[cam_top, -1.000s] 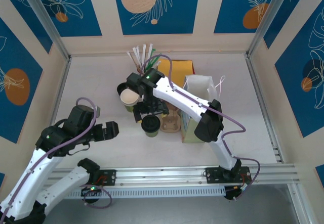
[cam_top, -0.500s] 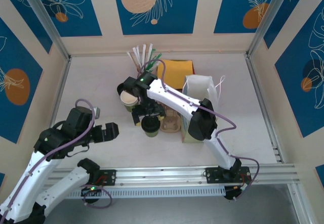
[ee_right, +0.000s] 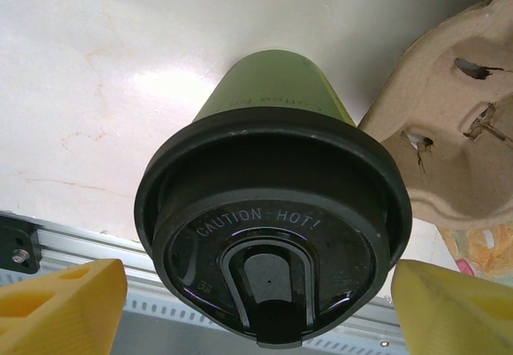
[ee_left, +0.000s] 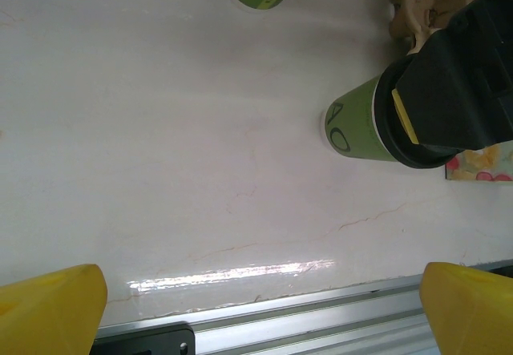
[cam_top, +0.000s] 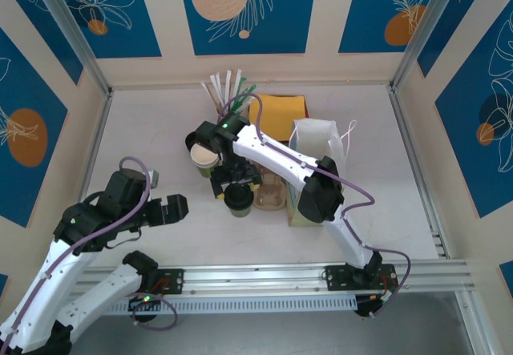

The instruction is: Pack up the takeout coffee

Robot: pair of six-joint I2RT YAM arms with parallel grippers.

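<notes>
Straddling the coffee cup [ee_right: 272, 227] on the table [ee_right: 80, 58] beside the carrier [ee_right: 445, 114], the right gripper [ee_right: 260, 303] is shown with jaws apart, like the left gripper [ee_left: 258, 305]; the cup could be toppled by an off-centre squeeze.

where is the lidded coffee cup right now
In the top view the takeout coffee stands upright on the table left of centre, just left of the cardboard cup carrier, under the right gripper.
</notes>
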